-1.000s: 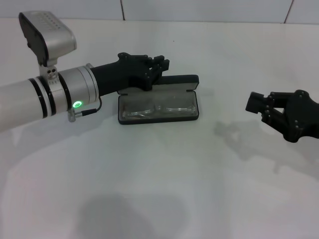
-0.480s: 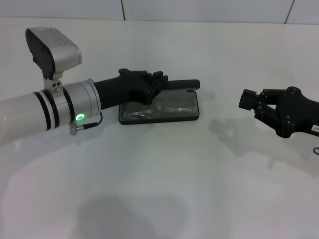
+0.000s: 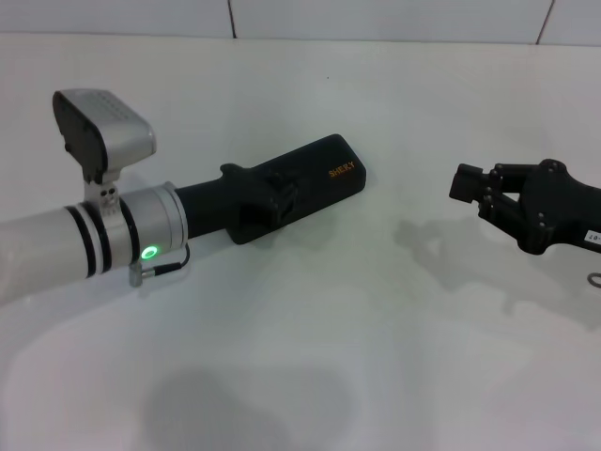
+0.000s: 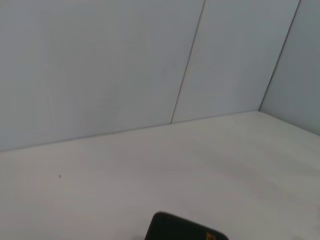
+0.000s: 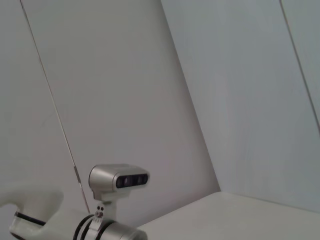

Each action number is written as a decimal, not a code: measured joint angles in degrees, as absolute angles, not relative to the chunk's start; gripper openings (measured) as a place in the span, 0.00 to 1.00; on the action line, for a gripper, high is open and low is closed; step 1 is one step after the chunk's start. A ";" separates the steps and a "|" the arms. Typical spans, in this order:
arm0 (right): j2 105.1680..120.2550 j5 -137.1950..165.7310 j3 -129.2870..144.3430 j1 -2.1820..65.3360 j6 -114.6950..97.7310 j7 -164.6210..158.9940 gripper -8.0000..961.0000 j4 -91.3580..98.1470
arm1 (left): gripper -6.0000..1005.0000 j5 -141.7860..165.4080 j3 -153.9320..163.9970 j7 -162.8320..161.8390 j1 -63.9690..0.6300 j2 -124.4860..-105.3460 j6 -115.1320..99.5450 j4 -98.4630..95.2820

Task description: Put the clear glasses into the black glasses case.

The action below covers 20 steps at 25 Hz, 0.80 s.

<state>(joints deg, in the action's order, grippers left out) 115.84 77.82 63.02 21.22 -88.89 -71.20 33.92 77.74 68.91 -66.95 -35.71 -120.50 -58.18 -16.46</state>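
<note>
The black glasses case [image 3: 324, 177] lies shut on the white table [image 3: 310, 357], skewed, with its orange-lettered end pointing to the back right. A corner of the case [image 4: 182, 230] with orange letters also shows in the left wrist view. My left gripper [image 3: 272, 199] rests on top of the case's nearer left end, black against black. The clear glasses are hidden from view. My right gripper [image 3: 468, 182] hangs shut and empty above the table, well to the right of the case.
White tiled walls [image 4: 125, 65] rise behind the table. The left arm's silver wrist camera [image 3: 101, 132] stands tall over the forearm, and the left arm's silver wrist camera [image 5: 119, 181] also appears in the right wrist view.
The case's lid has come down and now covers the glasses that lay in the open case. The case has swung to a slant under the left gripper. The right gripper barely moved.
</note>
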 joint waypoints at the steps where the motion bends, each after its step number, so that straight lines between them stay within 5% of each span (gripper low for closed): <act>1: 115.84 77.82 63.01 21.31 -88.84 -71.20 0.11 33.90 | 0.27 77.71 68.91 -66.95 -35.52 -120.50 -58.20 -16.26; 13: 115.63 77.77 62.65 21.42 -89.38 -71.01 0.12 33.73 | 0.27 64.08 68.87 -56.13 -19.41 -120.06 -91.06 -38.45; 20: 115.20 81.35 63.29 22.34 -90.17 -70.87 0.12 36.85 | 0.28 70.13 67.57 -57.09 -17.86 -118.57 -92.02 -34.07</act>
<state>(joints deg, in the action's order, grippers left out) 115.20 81.35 63.30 22.34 -90.17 -70.87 36.85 70.12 67.57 -57.09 -17.85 -118.57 -92.02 -34.07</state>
